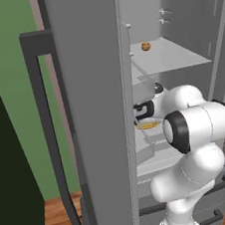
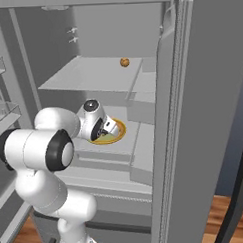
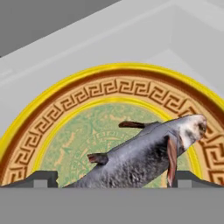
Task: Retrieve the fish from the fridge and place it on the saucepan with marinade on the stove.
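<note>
While the two-finger gripper (image 3: 113,179) hovers right over its target w/ both dark tips spread wide and gripping nothing, the slim dark grey fish with lighter markings (image 3: 146,155) lies between them, on the round plate with a yellow rim and an orange key-pattern band (image 3: 109,85). Fish lies diagonal in the hand view, pale head up toward the right tip, tail running down out of frame, so it isn't squared to the jaws. Plate sits on a white middle shelf (image 2: 107,151) inside the tall grey double-door fridge (image 1: 97,111), doors swung open; the white arm w/ dark joints (image 2: 47,147) reaches in from the front. Further back and one shelf up, a tiny orange ball (image 2: 124,62) sits well apart from everything. Risks, as I judge them: closing on a skewed body could pinch near the head or a fin, and the fish may twist or slide off. Going down too far could knock the tips on the plate and shove it. Lifting out too steeply could clip the shelf above or the door edge.
</note>
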